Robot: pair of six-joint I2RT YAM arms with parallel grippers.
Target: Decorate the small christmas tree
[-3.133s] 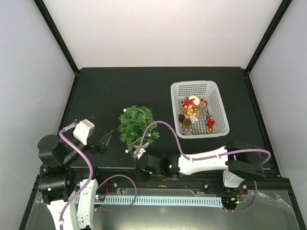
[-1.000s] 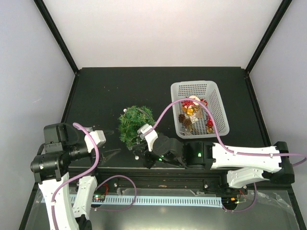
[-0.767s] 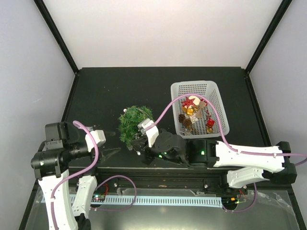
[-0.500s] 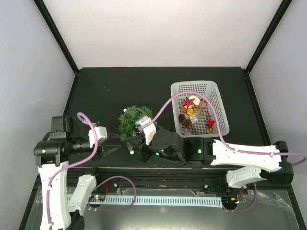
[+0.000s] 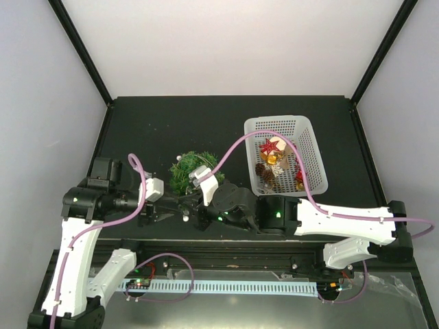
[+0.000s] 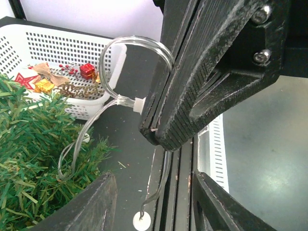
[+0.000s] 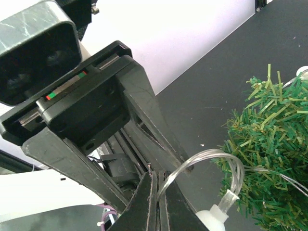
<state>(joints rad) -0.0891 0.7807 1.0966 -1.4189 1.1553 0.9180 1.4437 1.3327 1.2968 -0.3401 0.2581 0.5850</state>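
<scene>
The small christmas tree (image 5: 194, 171) stands on the dark counter (image 5: 158, 130), left of the white basket (image 5: 274, 120). Both end effectors meet just at its near side. The right end effector (image 7: 155, 182) is pinched shut on a loop of clear light wire (image 7: 226, 161) trailing into the branches. The left end effector (image 6: 154, 183) faces it from the left, partly spread and gripping nothing, so the tree lies just beyond both, about equally close
</scene>
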